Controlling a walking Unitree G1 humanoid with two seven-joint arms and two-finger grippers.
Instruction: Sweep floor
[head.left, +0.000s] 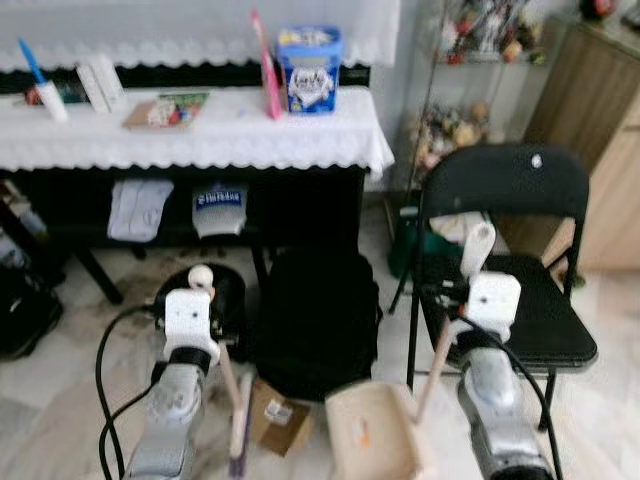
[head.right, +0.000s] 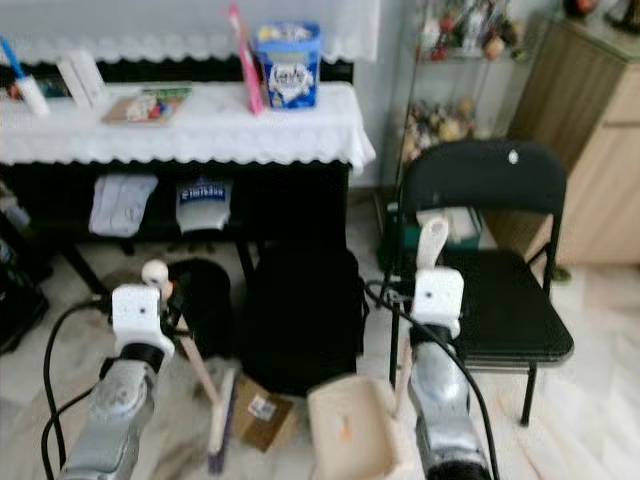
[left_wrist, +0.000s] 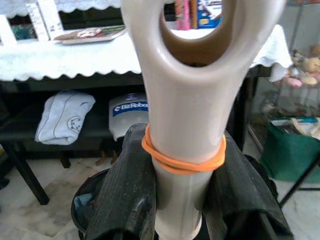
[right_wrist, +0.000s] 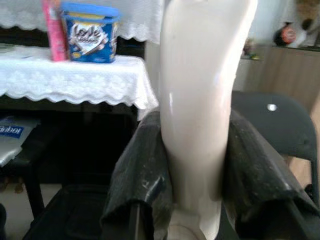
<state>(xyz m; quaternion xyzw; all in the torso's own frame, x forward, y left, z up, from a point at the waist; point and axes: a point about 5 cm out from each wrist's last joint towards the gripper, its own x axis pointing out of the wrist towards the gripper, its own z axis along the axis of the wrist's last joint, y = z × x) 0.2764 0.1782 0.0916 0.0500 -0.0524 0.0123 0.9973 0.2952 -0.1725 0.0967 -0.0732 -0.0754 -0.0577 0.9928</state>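
Observation:
My left gripper (left_wrist: 182, 200) is shut on the beige broom handle (left_wrist: 187, 100), just below an orange rubber band (left_wrist: 182, 157). The broom (head.left: 236, 420) slants down to the floor in front of my left arm (head.left: 180, 390). My right gripper (right_wrist: 195, 185) is shut on the cream handle (right_wrist: 200, 90) of the dustpan. The dustpan (head.left: 372, 435) hangs low between my arms, with its stick (head.left: 435, 365) running up to my right wrist (head.left: 493, 305).
A black backpack (head.left: 315, 320) and a small cardboard box (head.left: 280, 420) lie on the floor straight ahead. A black folding chair (head.left: 510, 290) stands at the right. A table with a white lace cloth (head.left: 200, 135) spans the back, and a black round bin (head.left: 222, 295) sits below it.

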